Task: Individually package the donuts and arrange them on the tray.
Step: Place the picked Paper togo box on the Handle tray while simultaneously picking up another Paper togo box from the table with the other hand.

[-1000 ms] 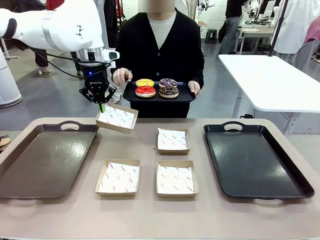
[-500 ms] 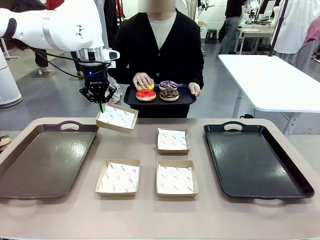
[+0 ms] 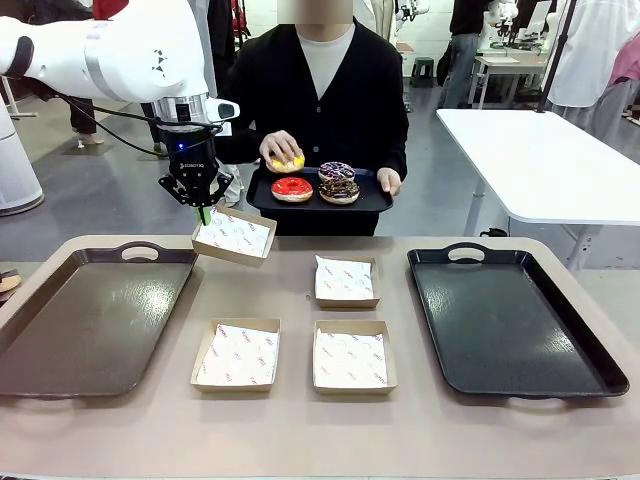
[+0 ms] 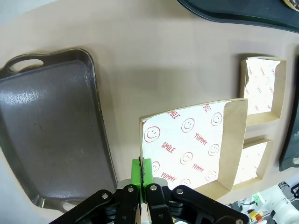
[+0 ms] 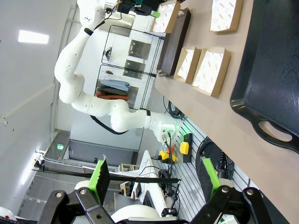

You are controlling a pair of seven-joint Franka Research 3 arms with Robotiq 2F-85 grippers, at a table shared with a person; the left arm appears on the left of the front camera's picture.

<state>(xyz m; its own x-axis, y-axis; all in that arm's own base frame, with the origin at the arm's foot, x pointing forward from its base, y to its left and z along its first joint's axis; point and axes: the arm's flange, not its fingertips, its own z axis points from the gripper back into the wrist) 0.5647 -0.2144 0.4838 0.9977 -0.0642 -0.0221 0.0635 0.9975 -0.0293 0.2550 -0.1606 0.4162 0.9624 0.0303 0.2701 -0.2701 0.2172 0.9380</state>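
A paper-lined box (image 3: 234, 236) is pinched at its left rim by the left gripper (image 3: 204, 213), whose green pads (image 4: 136, 171) are pressed together on the cardboard wall, and it is held tilted above the table (image 3: 300, 430). Beyond this box and to its right, a small black tray (image 3: 315, 201) is held by a person, and all four donuts are found at it. The yellow donut (image 3: 288, 163), the one nearest the box, is covered from above by the person's hand (image 3: 281, 148); whether it is lifted off the tray cannot be told. The red donut (image 3: 292, 187) is set just beside it, on the side toward the robot, while the purple donut (image 3: 336, 170) and the chocolate donut (image 3: 339, 188) are placed farther right of the box. The tray's end farthest from the box is gripped by the person's other hand (image 3: 388, 180). Three more boxes (image 3: 346, 281) are laid flat on the table nearer the robot than the held box, two of them to its right. A brown tray (image 3: 90, 320) is placed to the box's left and a large black tray (image 3: 510, 325) well to its right. The right gripper (image 5: 155, 176) is seen well apart from the box, its jaws spread wide with nothing between them.
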